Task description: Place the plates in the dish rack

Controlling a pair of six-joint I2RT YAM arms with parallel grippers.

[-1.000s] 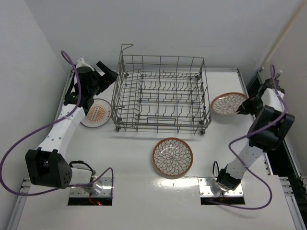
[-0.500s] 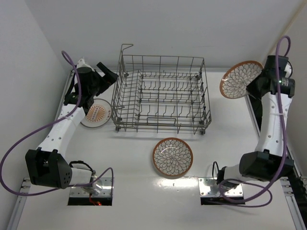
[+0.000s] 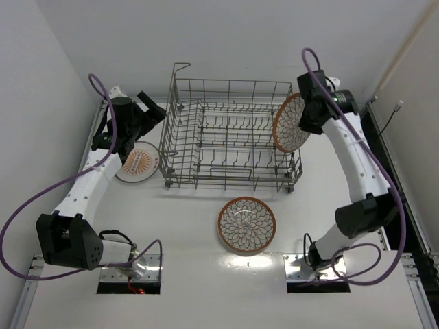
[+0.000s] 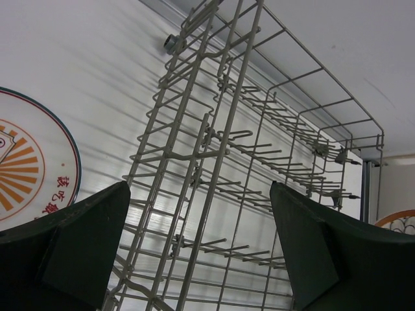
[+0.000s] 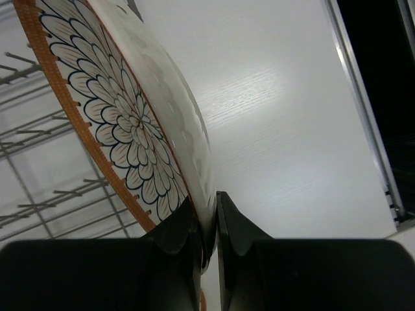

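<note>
Top external view shows the right gripper (image 3: 306,118) clamped on the rim of one brown-rimmed round plate with a white-and-brown petal pattern (image 3: 289,123), holding it on edge in the air at the 3 o'clock end of the large grey wire dish rack (image 3: 230,140), just over that end wall. The plate's disc tilts, its long axis running from about 1 o'clock to 7 o'clock, its patterned face turned toward the rack's inside at roughly 9 o'clock. In the right wrist view the two fingers pinch only a thin bite of the rim. We judge that the plate could swing or slip in so small a pinch if its lower edge knocks the top wire. It could also land across the upright tines instead of between them, since its tilt does not clearly match their rows. The left gripper (image 4: 201,249) stands wide and holds nothing, near the rack's 9 o'clock end above the white-rimmed plate with an orange sunburst centre (image 3: 137,163). A second petal-pattern plate (image 3: 247,225) lies flat on the white table (image 3: 185,226) at the rack's 6 o'clock.
</note>
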